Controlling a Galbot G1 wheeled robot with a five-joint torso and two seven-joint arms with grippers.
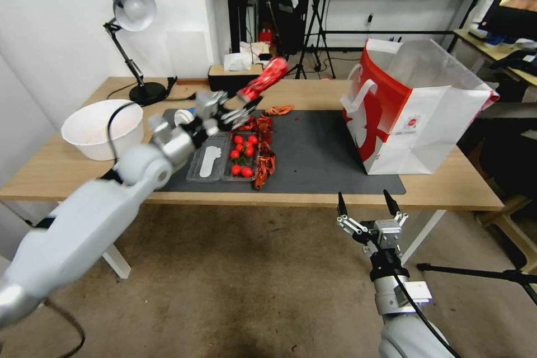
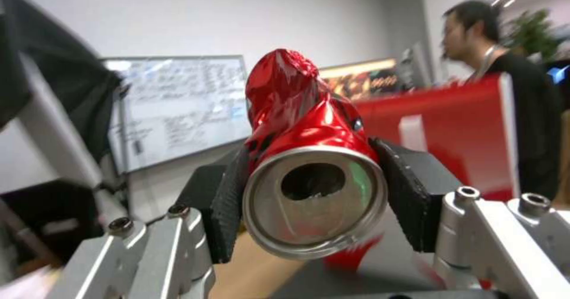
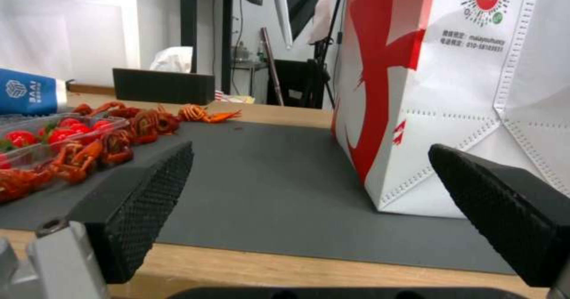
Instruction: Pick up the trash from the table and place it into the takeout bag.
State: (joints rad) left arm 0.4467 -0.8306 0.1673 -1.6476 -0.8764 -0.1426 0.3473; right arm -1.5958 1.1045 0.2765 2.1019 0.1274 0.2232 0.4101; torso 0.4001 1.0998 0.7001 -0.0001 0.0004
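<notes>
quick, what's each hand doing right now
Left hand: closed on the crushed red drink can, lifted above the table.
Right hand: open, empty, just in front of the table edge.

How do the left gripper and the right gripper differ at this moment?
The left gripper is shut on a crushed red drink can; the right gripper is open and holds nothing. The left gripper is raised above the dark grey mat, while the right gripper sits low, in front of the table edge near the takeout bag. Both have black textured pads.
</notes>
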